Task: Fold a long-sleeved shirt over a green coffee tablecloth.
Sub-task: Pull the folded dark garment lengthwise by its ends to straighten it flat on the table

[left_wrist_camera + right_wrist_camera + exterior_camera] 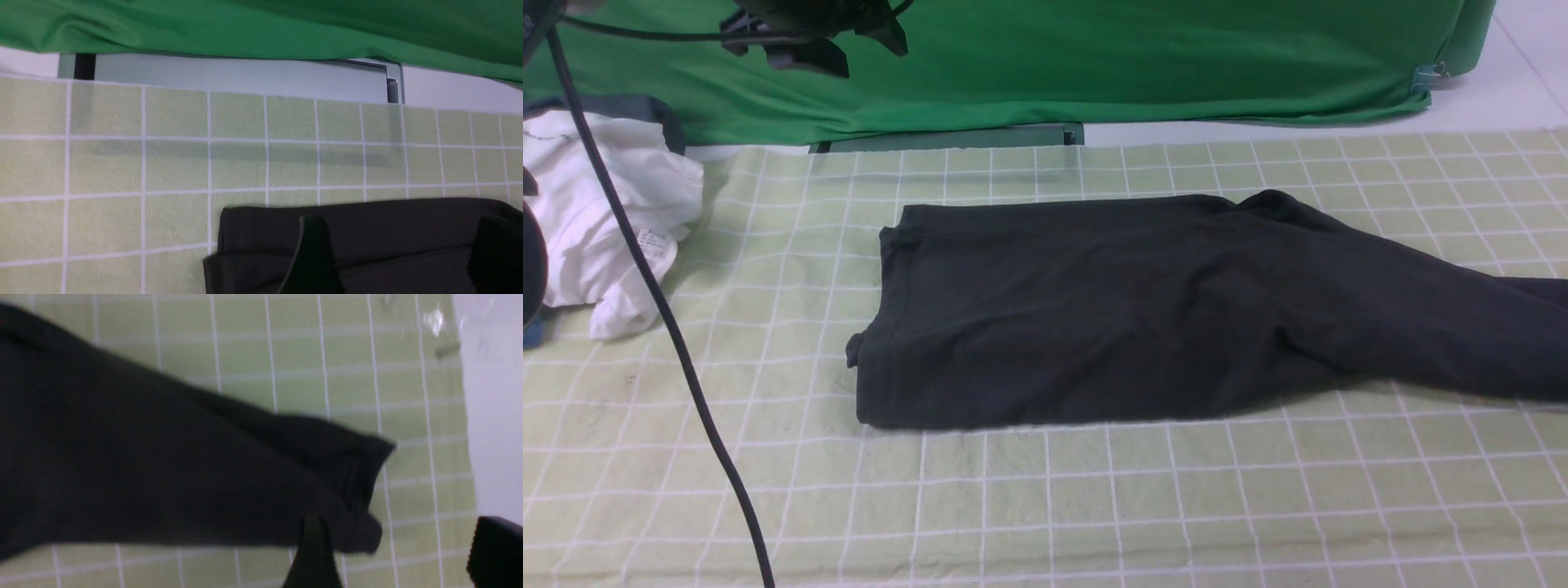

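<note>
The black long-sleeved shirt [1094,310] lies flat on the green coffee tablecloth [1094,498], folded into a long band. One sleeve [1445,327] trails off to the right. My left gripper [402,228] hangs open above the shirt's [367,228] far left corner, with nothing between its fingers. The left arm [800,33] shows at the top of the front view. My right gripper [402,531] is open beside the sleeve cuff [359,473], one finger [312,547] over the cuff's edge and the other finger over the tablecloth's edge. It is out of the front view.
A crumpled white garment [605,220] with a tag lies at the far left. Plain deep-green fabric [1094,65] hangs along the back. A black cable [645,269] crosses the left side. The tablecloth ends at a white surface [494,416] near the cuff.
</note>
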### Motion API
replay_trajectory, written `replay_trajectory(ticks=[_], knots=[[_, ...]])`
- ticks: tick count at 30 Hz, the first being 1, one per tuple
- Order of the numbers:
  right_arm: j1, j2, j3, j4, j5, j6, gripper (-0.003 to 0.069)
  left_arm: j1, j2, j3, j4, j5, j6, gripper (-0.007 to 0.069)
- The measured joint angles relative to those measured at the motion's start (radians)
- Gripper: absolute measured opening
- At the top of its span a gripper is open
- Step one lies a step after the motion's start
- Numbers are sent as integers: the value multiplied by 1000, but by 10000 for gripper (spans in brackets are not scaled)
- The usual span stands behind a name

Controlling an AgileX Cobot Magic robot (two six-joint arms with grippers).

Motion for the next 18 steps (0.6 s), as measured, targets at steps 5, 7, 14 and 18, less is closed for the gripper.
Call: replay_trajectory(ticks=[5, 7, 14, 18], knots=[[-95, -4, 267, 20, -157, -1, 510, 0, 0, 0, -10, 4, 20, 486], [-120, 21, 355, 35, -258, -1, 529, 0, 0, 0, -10, 6, 25, 486], [-130, 108, 401, 50, -371, -5, 542, 0, 0, 0, -10, 5, 27, 486], [-134, 158, 403, 45, -375, -35, 542, 0, 0, 0, -10, 5, 30, 486]])
